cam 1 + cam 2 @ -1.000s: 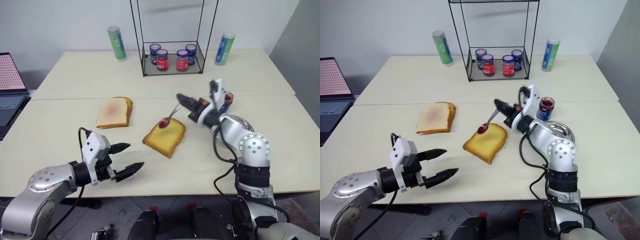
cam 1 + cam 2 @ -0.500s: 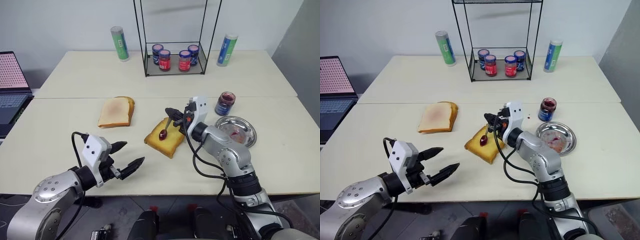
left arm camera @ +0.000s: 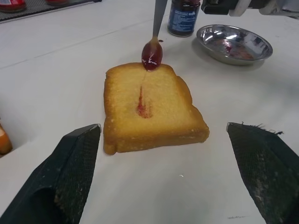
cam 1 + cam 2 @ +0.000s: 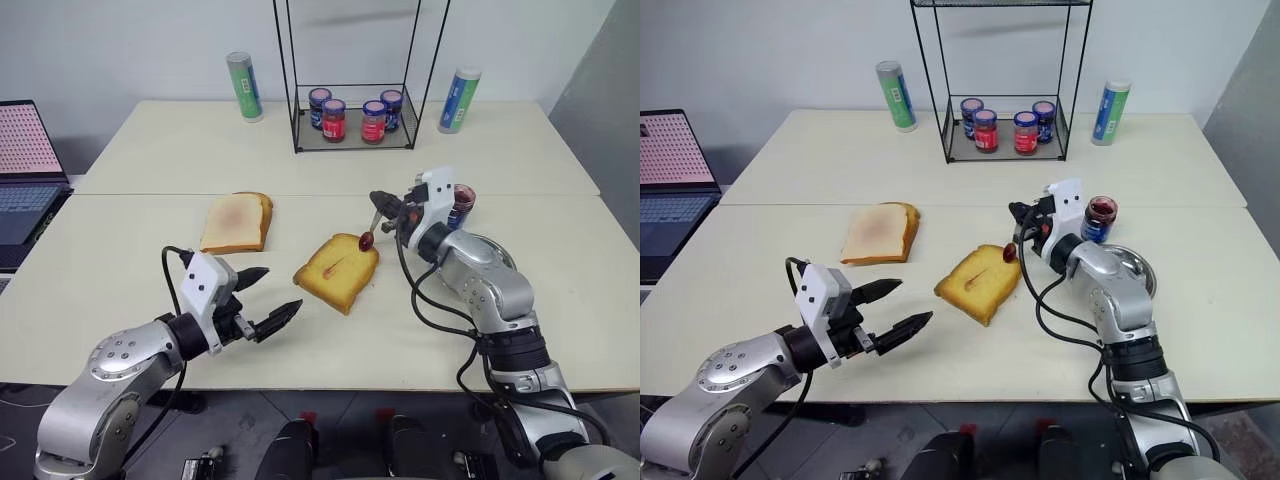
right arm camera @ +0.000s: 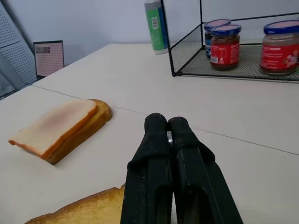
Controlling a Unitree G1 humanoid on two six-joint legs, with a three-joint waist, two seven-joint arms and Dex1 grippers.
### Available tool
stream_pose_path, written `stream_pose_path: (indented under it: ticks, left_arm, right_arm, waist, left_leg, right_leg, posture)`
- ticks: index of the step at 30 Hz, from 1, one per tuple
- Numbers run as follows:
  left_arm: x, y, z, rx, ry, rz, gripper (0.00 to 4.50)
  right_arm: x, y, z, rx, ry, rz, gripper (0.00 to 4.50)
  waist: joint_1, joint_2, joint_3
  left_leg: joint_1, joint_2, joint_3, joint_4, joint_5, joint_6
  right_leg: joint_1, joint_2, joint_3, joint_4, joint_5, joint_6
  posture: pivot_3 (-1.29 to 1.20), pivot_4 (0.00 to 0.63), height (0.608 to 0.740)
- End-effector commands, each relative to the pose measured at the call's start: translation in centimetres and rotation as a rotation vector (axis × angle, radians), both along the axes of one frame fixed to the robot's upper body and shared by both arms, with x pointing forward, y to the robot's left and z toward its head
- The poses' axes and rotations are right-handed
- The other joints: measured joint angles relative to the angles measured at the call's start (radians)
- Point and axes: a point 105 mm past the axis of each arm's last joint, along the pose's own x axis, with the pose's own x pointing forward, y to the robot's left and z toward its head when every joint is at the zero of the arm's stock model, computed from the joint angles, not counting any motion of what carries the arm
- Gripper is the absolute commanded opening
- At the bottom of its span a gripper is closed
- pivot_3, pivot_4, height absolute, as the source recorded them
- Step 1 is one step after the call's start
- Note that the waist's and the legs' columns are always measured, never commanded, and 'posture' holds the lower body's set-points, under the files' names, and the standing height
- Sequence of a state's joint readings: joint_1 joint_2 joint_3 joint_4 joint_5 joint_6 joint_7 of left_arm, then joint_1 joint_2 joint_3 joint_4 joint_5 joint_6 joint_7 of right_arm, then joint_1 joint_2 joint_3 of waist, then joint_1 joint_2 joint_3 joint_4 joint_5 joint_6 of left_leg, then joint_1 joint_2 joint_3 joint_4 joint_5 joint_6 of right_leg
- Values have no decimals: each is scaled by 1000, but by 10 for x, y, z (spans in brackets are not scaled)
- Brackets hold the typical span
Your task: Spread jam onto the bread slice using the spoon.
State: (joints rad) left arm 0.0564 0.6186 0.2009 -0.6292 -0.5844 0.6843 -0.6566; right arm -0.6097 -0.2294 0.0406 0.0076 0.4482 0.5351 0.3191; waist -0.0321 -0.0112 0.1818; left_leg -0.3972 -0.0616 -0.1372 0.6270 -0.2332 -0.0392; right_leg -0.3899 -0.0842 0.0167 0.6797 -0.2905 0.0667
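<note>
1. Bread slice (image 4: 338, 272): lies flat near the middle of the table (image 4: 120, 260), a thin red streak of jam (image 3: 141, 105) on its golden face.
2. Spoon (image 4: 372, 228): clenched by the right gripper (image 4: 383, 206), handle pinched between shut fingers, jam-coated bowl hanging at the slice's far corner.
3. Jam jar (image 4: 1099, 219): stands beyond the right gripper, beside the steel dish (image 3: 234, 43), towards the table's right edge.
4. Left gripper (image 4: 268, 298): released, fingers spread wide, empty, above the table near its front edge, apart from the slice.
5. Paler slice (image 4: 236, 221): lies left of the bread slice.
</note>
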Motion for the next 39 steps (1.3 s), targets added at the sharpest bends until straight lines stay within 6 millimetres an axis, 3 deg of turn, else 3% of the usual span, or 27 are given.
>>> stream_pose_path:
  ticks: [1,3,7,10,14,20,26,30,33,39]
  left_arm:
    - [1,-3,10,1,-50,-19,4500]
    - [1,-2,10,1,-51,-18,4500]
    - [0,-4,10,1,-53,-20,4500]
    - [0,-4,11,3,-55,-17,4500]
    - [-1,-3,11,4,-57,-14,4500]
    - [0,-4,11,5,-57,-15,4500]
    - [3,-4,11,5,-60,-20,4500]
    - [5,-4,12,4,-66,-23,4500]
    - [5,-5,13,1,-69,-22,4500]
    - [5,-4,13,1,-70,-18,4500]
  right_arm:
    - [-12,13,39,192,-3,70,12]
    - [-18,22,37,243,52,112,12]
    - [-30,40,11,182,113,177,12]
    - [-31,40,-9,96,113,173,12]
    - [-27,31,-15,41,87,152,12]
    - [-15,10,-2,-43,-28,94,12]
    - [-10,2,10,-106,-110,86,12]
    - [-13,7,24,-132,-180,103,12]
    - [-24,15,41,-96,-223,141,12]
    - [-38,29,57,-4,-237,203,12]
  waist:
    - [-1,0,0]
    - [-3,0,0]
    - [-1,0,0]
    - [0,0,0]
    - [0,0,0]
    - [2,0,0]
    - [2,0,0]
    - [0,0,0]
    - [0,0,0]
    - [0,0,0]
  left_leg:
    - [0,0,0,0,0,0]
    - [0,1,-1,0,0,0]
    - [0,0,-1,-1,0,0]
    - [0,0,0,0,0,0]
    - [0,0,0,0,0,0]
    - [0,0,0,0,0,0]
    - [0,0,0,0,0,0]
    - [0,0,0,0,0,0]
    - [0,0,0,0,0,0]
    - [0,0,-1,-1,0,0]
  right_leg:
    - [0,0,0,0,0,0]
    - [-1,0,1,0,0,0]
    - [-1,0,0,0,0,0]
    - [0,0,0,0,0,0]
    - [0,0,0,0,0,0]
    - [0,0,0,-1,0,0]
    - [0,0,0,-1,0,0]
    - [0,0,0,-1,0,0]
    - [0,0,0,0,0,0]
    - [0,0,0,-1,0,0]
  posture:
    - [0,150,740]
    - [0,150,740]
    - [0,150,740]
    - [0,150,740]
    - [0,150,740]
    - [0,150,740]
    - [0,150,740]
    - [0,150,740]
    - [0,150,740]
    - [0,150,740]
